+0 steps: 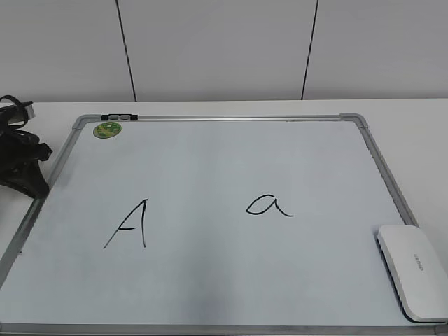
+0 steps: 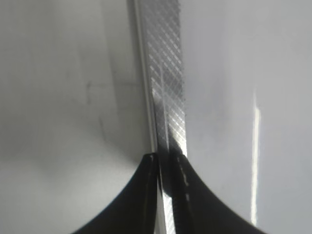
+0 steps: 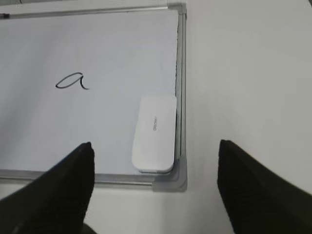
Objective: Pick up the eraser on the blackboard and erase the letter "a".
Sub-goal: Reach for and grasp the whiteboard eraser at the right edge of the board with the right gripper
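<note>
The white eraser (image 1: 413,269) lies flat in the blackboard's near right corner, also in the right wrist view (image 3: 154,133). The blackboard (image 1: 210,161) is a white board with a silver frame (image 3: 181,73). The letter "a" (image 1: 269,206) is drawn right of the middle and shows in the right wrist view (image 3: 72,81). My right gripper (image 3: 155,156) is open and empty, high above the eraser's near end; it is out of the exterior view. My left gripper (image 2: 165,161) is shut and empty, low over the board's left frame strip (image 2: 168,73); in the exterior view it (image 1: 21,164) rests at the left edge.
A capital "A" (image 1: 129,224) is drawn on the left of the board. A round green sticker (image 1: 108,129) sits near the far left corner, by a small black clip (image 1: 119,117) on the frame. White table (image 3: 243,73) surrounds the board.
</note>
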